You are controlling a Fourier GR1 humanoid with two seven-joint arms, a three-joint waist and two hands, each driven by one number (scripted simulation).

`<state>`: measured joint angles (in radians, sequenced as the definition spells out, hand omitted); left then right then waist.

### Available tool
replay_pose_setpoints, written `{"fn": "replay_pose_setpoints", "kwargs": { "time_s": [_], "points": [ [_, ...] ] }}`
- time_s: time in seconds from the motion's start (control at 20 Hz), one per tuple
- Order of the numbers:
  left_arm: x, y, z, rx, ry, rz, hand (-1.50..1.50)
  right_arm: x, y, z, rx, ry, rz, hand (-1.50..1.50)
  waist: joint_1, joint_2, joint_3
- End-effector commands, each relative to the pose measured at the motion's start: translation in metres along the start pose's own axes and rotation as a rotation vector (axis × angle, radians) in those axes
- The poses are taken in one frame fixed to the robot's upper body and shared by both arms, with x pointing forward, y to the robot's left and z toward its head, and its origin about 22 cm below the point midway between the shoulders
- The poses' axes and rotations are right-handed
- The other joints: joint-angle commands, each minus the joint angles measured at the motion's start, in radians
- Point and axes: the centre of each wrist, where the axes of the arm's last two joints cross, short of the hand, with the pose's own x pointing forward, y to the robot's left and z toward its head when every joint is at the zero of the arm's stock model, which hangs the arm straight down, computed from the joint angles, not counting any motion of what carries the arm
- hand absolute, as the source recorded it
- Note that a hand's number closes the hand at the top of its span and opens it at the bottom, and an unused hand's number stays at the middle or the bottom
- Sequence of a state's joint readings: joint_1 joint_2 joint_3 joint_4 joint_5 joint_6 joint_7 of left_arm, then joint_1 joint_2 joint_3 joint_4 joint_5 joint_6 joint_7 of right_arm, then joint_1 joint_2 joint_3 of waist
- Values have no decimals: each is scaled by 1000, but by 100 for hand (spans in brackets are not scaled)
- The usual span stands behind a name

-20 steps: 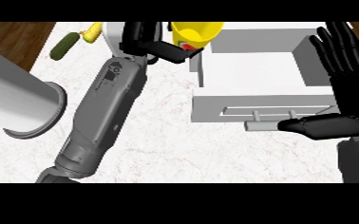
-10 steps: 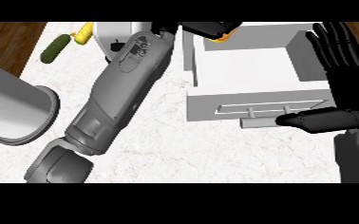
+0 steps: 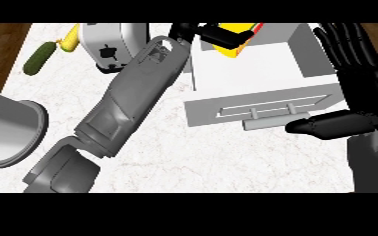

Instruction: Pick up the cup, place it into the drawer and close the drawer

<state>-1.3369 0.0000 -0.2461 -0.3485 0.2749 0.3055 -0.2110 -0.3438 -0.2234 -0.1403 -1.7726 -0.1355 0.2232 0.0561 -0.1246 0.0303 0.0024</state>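
Note:
In the head view my left hand is shut on the yellow cup, its dark fingers curled across the cup's side. The cup hangs tilted over the back left corner of the open white drawer, whose front panel and handle face me. Part of the cup is hidden by the fingers. At the right edge my right hand rests open beside the drawer, fingers up, with its thumb close to the drawer's front right corner.
A white toaster stands behind my left forearm. A yellow banana and a green cucumber lie at the counter's far left. A grey metal pot shows at the left edge. Brown floor lies beyond the counter's left side.
My left arm has shifted slightly right, keeping the yellow cup above the drawer's back left corner. The right hand has stayed where it was.

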Motion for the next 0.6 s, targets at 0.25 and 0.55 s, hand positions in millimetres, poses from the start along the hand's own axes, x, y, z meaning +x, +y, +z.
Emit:
{"fn": "replay_pose_setpoints", "kwargs": {
  "time_s": [0.25,0.55],
  "points": [
    [-31,-4,14,-75,48,-62,-150,1,8,-18,61,-32,-24,-150,-67,19,0],
    [-39,-1,19,-3,3,139,-150,8,35,-22,264,-62,-147,-150,-90,23,-2]
  ]
}}
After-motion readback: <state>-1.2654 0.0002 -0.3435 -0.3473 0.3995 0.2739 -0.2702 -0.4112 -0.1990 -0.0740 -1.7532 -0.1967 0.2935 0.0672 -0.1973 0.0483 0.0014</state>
